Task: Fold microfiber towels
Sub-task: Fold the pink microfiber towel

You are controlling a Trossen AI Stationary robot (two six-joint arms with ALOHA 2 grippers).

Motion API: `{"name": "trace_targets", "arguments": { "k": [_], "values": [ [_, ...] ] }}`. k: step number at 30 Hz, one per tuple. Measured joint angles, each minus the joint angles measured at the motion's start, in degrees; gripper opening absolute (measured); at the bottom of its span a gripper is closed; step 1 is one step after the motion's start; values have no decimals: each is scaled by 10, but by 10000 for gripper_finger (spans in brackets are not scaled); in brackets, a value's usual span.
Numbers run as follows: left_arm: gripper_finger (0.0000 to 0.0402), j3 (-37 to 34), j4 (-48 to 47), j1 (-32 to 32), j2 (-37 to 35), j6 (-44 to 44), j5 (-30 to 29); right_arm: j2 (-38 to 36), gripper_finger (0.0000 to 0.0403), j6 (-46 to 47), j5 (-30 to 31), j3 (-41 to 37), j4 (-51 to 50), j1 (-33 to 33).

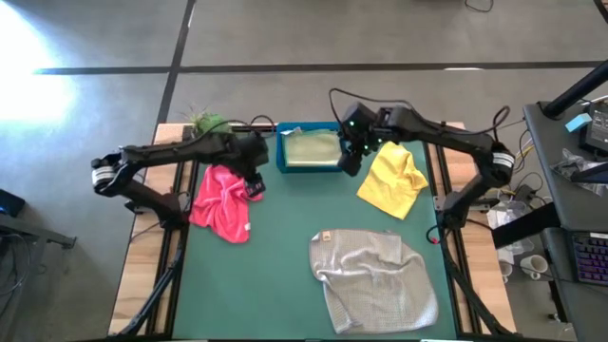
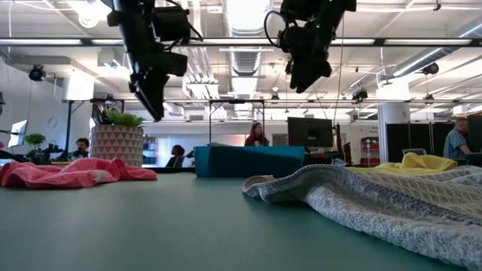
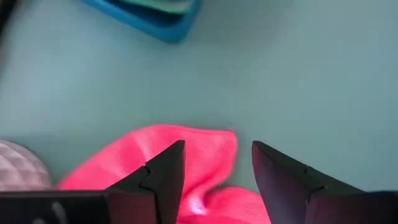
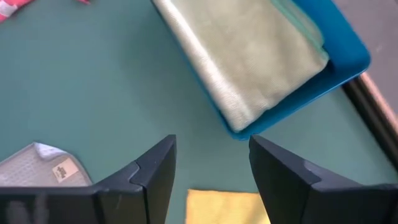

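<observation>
The green table mat (image 1: 285, 247) is seen from above with both arms held raised over its far half. The light grey towel (image 1: 372, 278), the largest cloth, is found crumpled at about 5 o'clock from the mat's centre, with a small label visible at its far-left corner. The blue tray (image 1: 282, 152) is located at 12 o'clock against the far edge; a folded pale olive-green towel (image 4: 249, 56) is laid inside it. The hot pink towel (image 1: 223, 202) is bunched at 9 o'clock, the yellow towel (image 1: 392, 180) at 2 o'clock. The potted plant (image 2: 117, 138) is noted at 11 o'clock. The left gripper (image 3: 214, 171) is held unclenched and empty above the pink towel. The right gripper (image 4: 211, 168) is likewise spread and empty, above the tray's near-right corner.
</observation>
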Motion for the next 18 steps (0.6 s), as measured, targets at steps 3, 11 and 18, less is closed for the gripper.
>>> {"name": "trace_targets", "arguments": {
  "k": [3,11,18],
  "values": [
    [169,-29,5,-25,-13,-51,2,-8,192,23,0,-20,14,10],
    [169,-67,5,-105,-18,-173,1,-8,192,71,0,-26,36,41],
    [169,-107,6,-197,-18,-322,-2,-7,192,86,0,-26,38,81]
  ]
}}
